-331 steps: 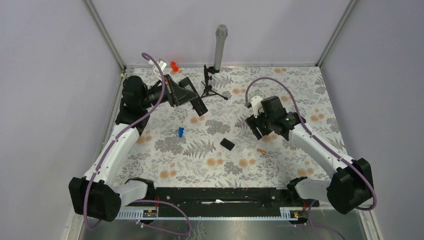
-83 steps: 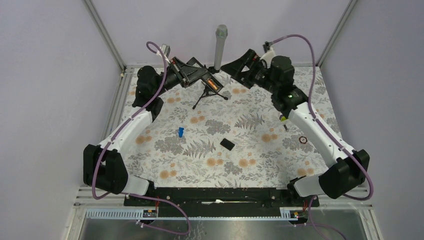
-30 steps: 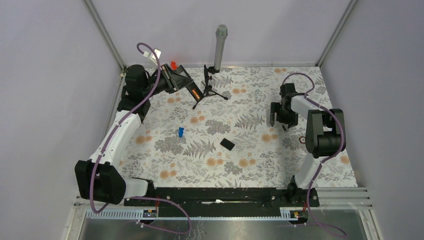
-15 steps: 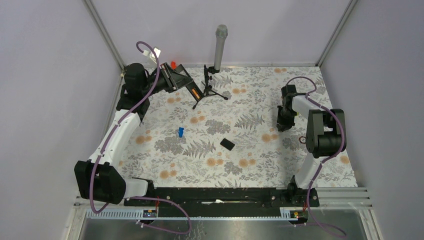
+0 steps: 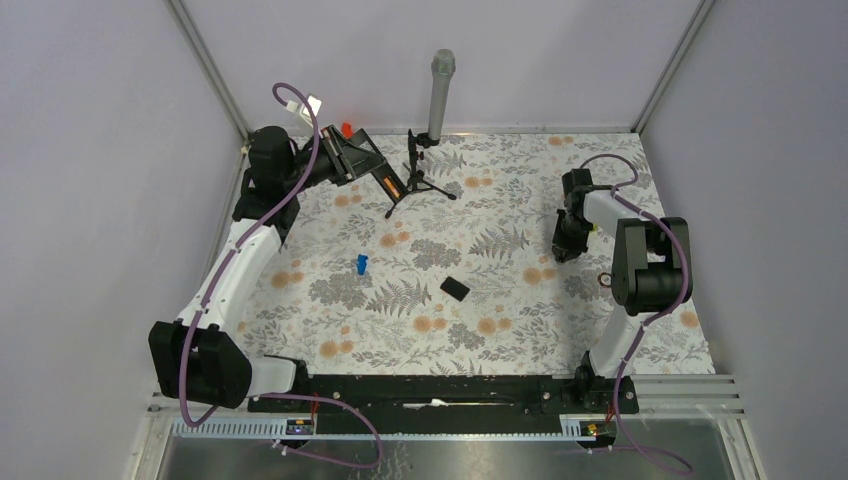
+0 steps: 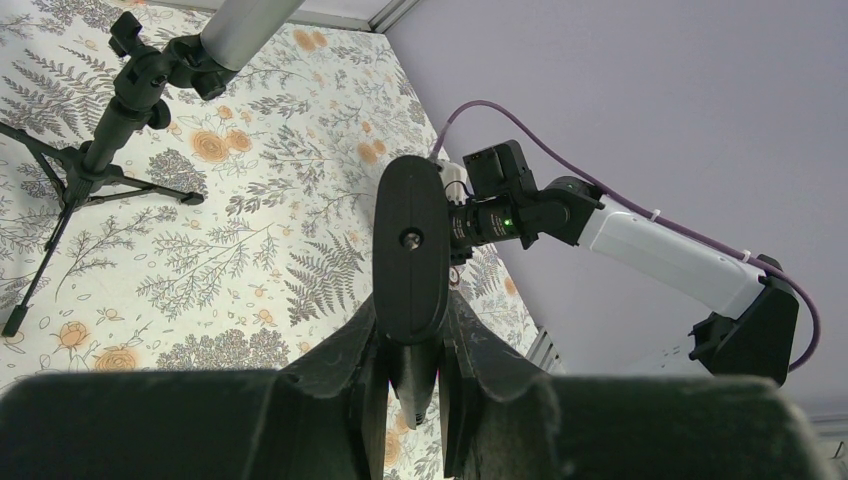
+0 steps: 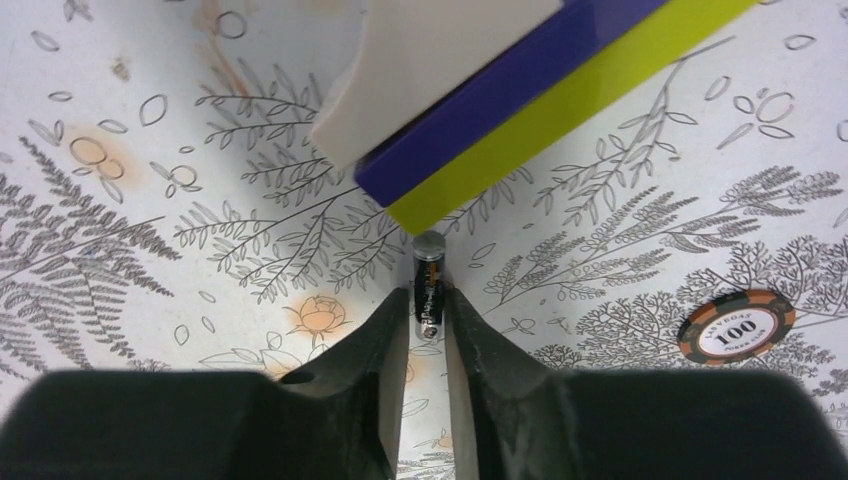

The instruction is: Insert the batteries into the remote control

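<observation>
The remote control [image 5: 386, 183], a slim black bar, is held up at the back left, and my left gripper [image 5: 362, 165] is shut on it. An orange battery [image 5: 392, 186] shows in its open back. In the left wrist view the remote control [image 6: 410, 250] stands end-on between the fingers of the left gripper [image 6: 412, 330]. At the right, my right gripper [image 5: 562, 250] points down onto the table. In the right wrist view the right gripper [image 7: 428, 300] is shut on a second battery [image 7: 428, 268], dark with orange print and a silver cap, lying on the cloth.
A yellow-green, blue and white block [image 7: 520, 90] lies just beyond the gripped battery, with a poker chip [image 7: 735, 325] to its right. A black cover plate [image 5: 455, 289] and a blue piece [image 5: 361, 263] lie mid-table. A microphone stand [image 5: 425, 160] rises at the back.
The right gripper's fingers have come together from wide apart onto the battery on the table, and the gripper has moved down and across. The left arm and the remote have also moved.
</observation>
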